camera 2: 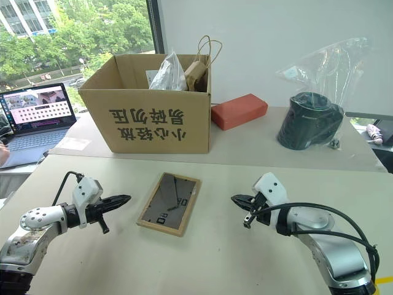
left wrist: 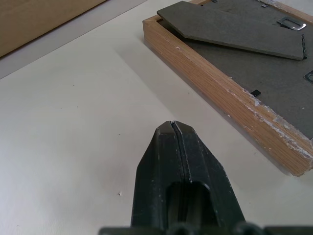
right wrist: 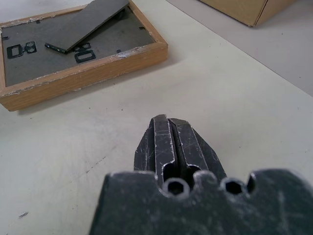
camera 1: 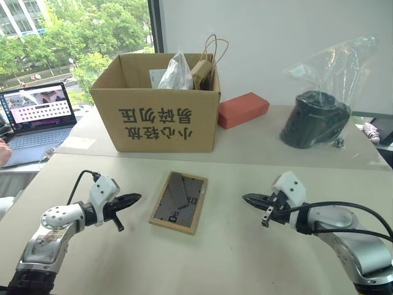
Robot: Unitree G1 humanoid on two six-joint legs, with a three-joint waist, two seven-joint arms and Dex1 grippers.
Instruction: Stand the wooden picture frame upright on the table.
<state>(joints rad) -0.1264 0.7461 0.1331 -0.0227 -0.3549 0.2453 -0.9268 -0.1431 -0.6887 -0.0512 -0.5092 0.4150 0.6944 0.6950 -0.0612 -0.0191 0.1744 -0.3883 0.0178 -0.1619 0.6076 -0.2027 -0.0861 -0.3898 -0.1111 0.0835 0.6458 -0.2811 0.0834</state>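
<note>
Both tools are empty and pressed together: the left gripper (camera 1: 130,199) and the right gripper (camera 1: 250,199), each a pair of black fingers pinched to a point, hover just above the large beige matte table (camera 1: 233,258), aimed inward at each other with nothing between their jaws. Behind them, on the adjoining grey surface, stands the big brown cardboard box (camera 1: 156,107) printed with dark characters, then a black bucket-like object in clear plastic wrap (camera 1: 314,120), a red-orange brick-shaped box (camera 1: 243,109), and an open laptop (camera 1: 38,117) at the far left. Between the grippers, near each yet touching neither, the small rectangular light-wood picture frame (camera 1: 178,202) lies flat, face down, its dark grey backing up and the fold-out stand (left wrist: 230,30) lifted slightly off the backing. The step in hand seems to be the first approach. To do it well, the fingers should spread first, then one gripper could catch a long wooden edge while the other steadies the opposite side, tipping the frame so the stand swings out behind and bears the weight.
</note>
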